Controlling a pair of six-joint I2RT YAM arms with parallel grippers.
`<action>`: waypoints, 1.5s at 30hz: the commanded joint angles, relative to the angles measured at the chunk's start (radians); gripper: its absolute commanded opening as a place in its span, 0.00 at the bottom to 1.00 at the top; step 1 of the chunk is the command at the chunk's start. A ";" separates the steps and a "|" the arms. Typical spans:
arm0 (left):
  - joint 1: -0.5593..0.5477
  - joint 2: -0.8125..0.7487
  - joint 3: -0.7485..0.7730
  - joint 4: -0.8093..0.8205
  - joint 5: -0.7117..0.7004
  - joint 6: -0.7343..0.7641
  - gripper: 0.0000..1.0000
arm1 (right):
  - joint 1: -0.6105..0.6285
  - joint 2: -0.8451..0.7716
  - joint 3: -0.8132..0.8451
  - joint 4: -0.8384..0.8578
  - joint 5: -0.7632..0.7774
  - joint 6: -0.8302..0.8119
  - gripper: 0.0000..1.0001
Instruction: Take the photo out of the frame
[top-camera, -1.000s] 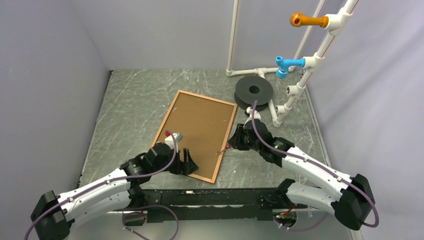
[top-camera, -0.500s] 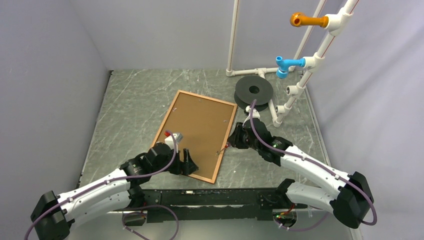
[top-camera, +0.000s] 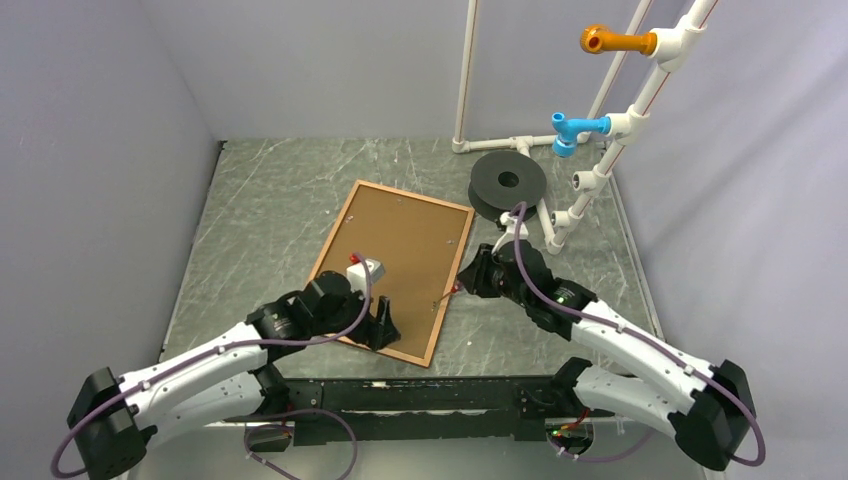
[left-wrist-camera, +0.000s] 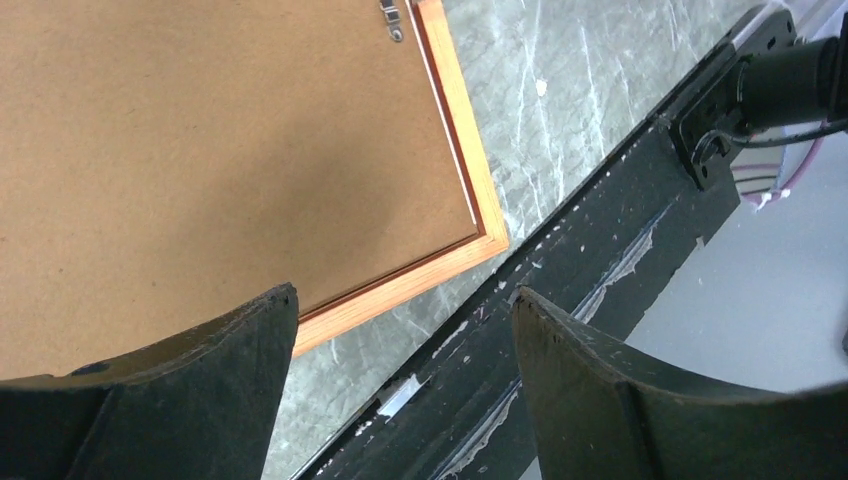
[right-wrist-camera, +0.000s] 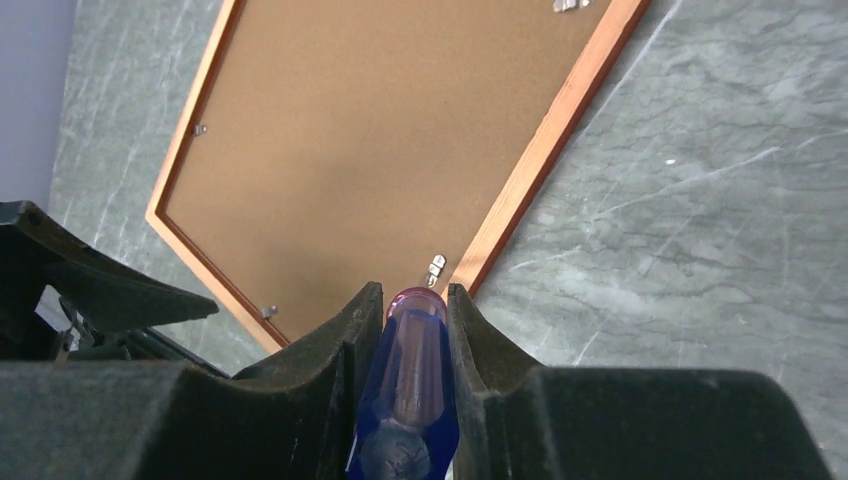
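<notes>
**Two white-and-black arms w/ purple cables**

Left arm (top-camera: 190, 375) and right arm (top-camera: 640, 345): long links in white plastic shells w/ small dark dots along the sides, prob. screws. Joints and elbows are round black housings. One purple cable (top-camera: 355, 300) per arm runs along the outside in loose loops. The wrist camera (top-camera: 365, 270) on the left arm is a light grey box w/ a red spot. A small green light (top-camera: 563, 295) shows on the right arm. The bases share a black rail (top-camera: 420, 400), scratched, w/ white chips in the paint. Left jaws and right jaws: matte black, thick, inner faces curved, approx. the same shape on both.
</notes>
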 joint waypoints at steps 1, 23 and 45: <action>-0.038 0.083 0.072 0.021 0.065 0.165 0.80 | -0.002 -0.106 0.056 -0.056 0.097 -0.031 0.00; -0.503 0.634 0.302 -0.004 -0.384 0.428 0.50 | -0.010 -0.422 0.026 -0.333 0.235 -0.022 0.00; -0.503 0.914 0.395 -0.159 -0.538 -0.006 0.06 | -0.010 -0.461 0.001 -0.328 0.239 -0.025 0.00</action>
